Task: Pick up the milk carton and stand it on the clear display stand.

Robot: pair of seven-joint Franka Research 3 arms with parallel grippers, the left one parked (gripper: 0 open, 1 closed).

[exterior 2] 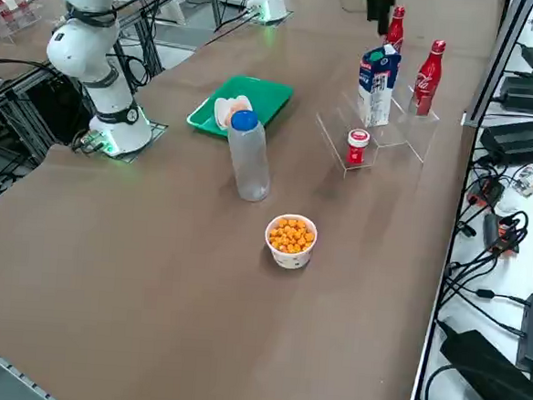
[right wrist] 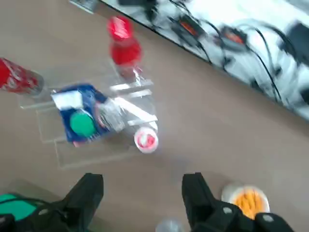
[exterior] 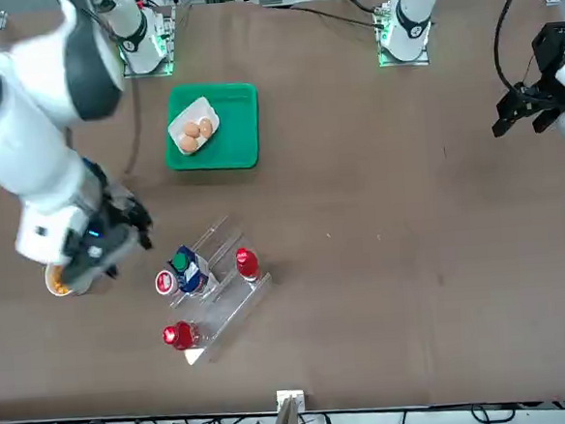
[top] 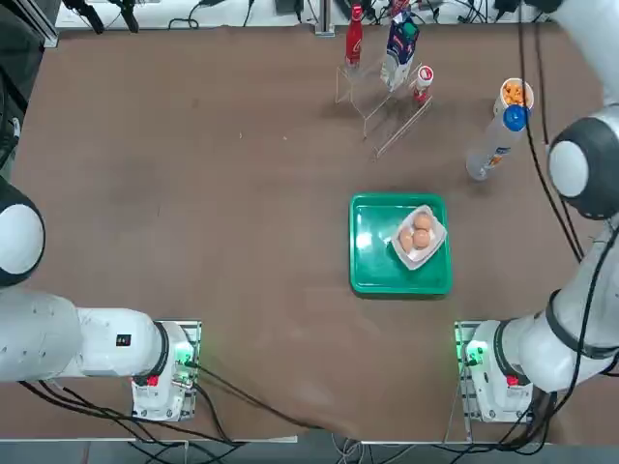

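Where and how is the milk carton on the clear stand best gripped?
Probably by the upper body of the milk carton, from above: it stands upright with flat opposite sides to pinch, while two red bottles and a small jar share the clear stand. The right end effector, open above the table, would first move over it.

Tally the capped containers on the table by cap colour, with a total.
Red caps: 2, red bottles
Blue cap: 1, clear bottle
Green cap: 1, milk carton
White-and-red cap: 1, small container
Total: 5
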